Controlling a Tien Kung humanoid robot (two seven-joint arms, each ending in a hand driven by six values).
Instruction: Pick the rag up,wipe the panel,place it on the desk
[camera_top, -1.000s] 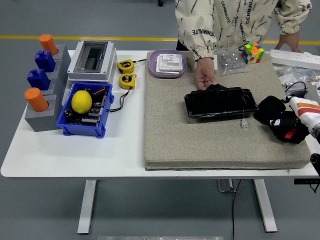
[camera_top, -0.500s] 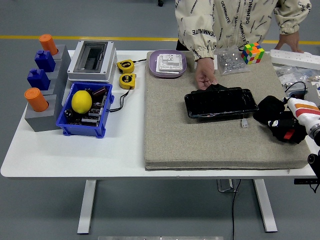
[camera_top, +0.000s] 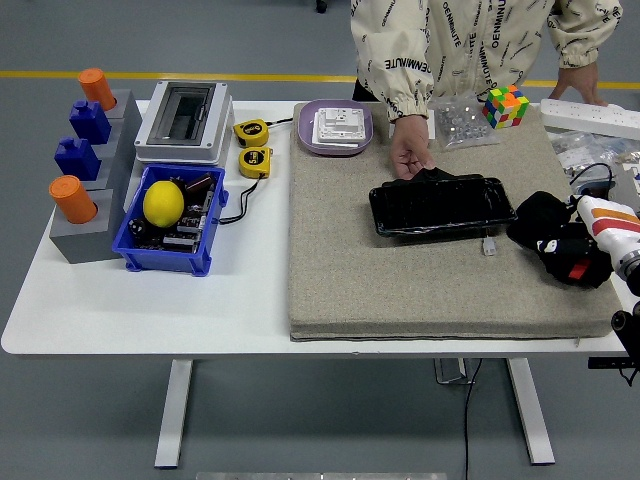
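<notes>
From the head view, a white table (camera_top: 250, 310) is seen with a beige mat (camera_top: 400, 270) laid over its right part. A black panel (camera_top: 441, 205) lies on the mat, toward the far right side. The right hand (camera_top: 565, 250) of the robot is seen at the right edge of the mat, just beside the panel's right end. A black rag (camera_top: 537, 218) is bunched at that hand and appears to be gripped by it, though the dark fingers cannot be told apart from the dark cloth. The rag is set close to the panel's right end; whether it touches it cannot be told.

At the far side a person is seen standing, and the person's hand (camera_top: 409, 152) is rested on the mat at the panel's far edge, touching something dark there. The other hand of the person (camera_top: 578, 82) is laid near a white power strip (camera_top: 592, 117) at the far right.

Behind the panel a purple plate (camera_top: 312, 135) with a white switch (camera_top: 339, 126), a clear bag (camera_top: 460, 122) and a colour cube (camera_top: 506, 106) are seen. On the bare left part of the table a blue bin (camera_top: 170, 255) holding a lemon (camera_top: 163, 203), two yellow tape measures (camera_top: 253, 147), a grey box (camera_top: 186, 121) and a grey rack (camera_top: 95, 205) with orange and blue pieces are placed.
</notes>
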